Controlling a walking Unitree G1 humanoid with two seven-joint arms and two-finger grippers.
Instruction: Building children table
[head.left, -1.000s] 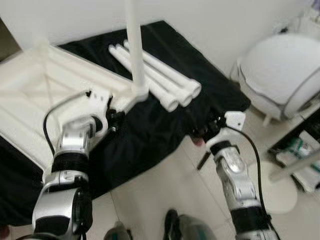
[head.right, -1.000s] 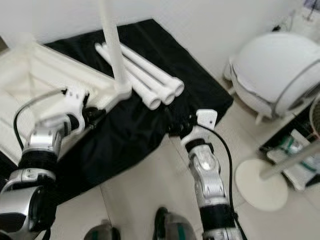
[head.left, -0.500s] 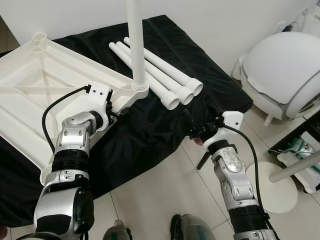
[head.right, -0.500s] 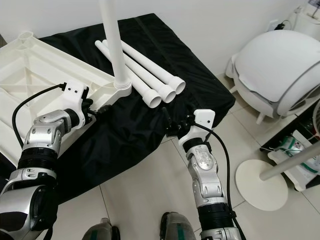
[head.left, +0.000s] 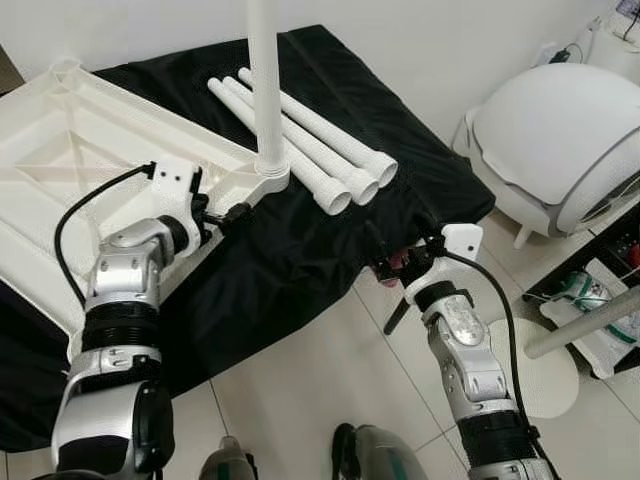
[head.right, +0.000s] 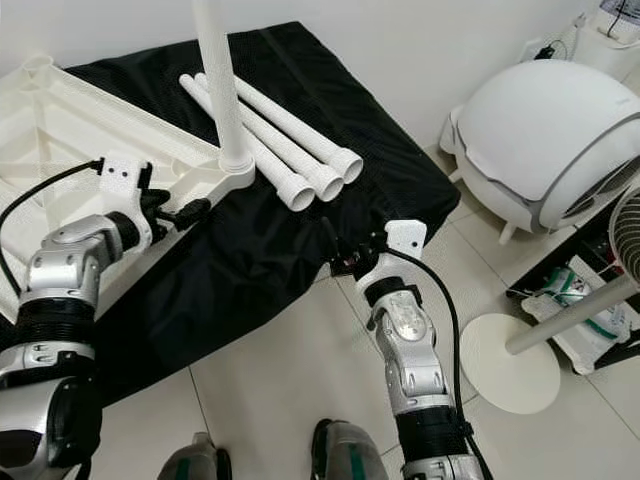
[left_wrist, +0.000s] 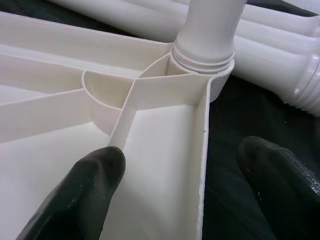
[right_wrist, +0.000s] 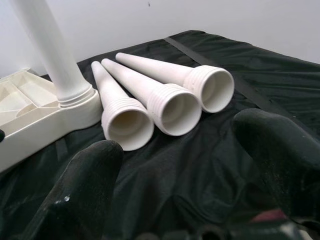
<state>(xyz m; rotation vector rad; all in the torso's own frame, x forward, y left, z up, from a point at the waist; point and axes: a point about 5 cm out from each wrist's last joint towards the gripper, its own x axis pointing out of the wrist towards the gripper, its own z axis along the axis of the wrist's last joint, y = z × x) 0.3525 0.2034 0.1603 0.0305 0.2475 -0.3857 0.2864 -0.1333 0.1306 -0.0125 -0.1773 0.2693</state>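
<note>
Since the earlier frame, left gripper has edged toward the tabletop's corner. Head views: upturned tabletop lies on black cloth; mounted leg stands upright in the corner socket; three loose legs lie beside it. Left wrist view: fingers spread, straddling the tabletop edge. Right wrist view: right gripper spread, facing the loose legs' open ends.

Both eye views look steeply down from the head onto the black cloth, sharing the upturned tabletop and three loose legs. The left wrist view sits close to the tabletop's corner socket; the right wrist view faces the legs' open ends.
</note>
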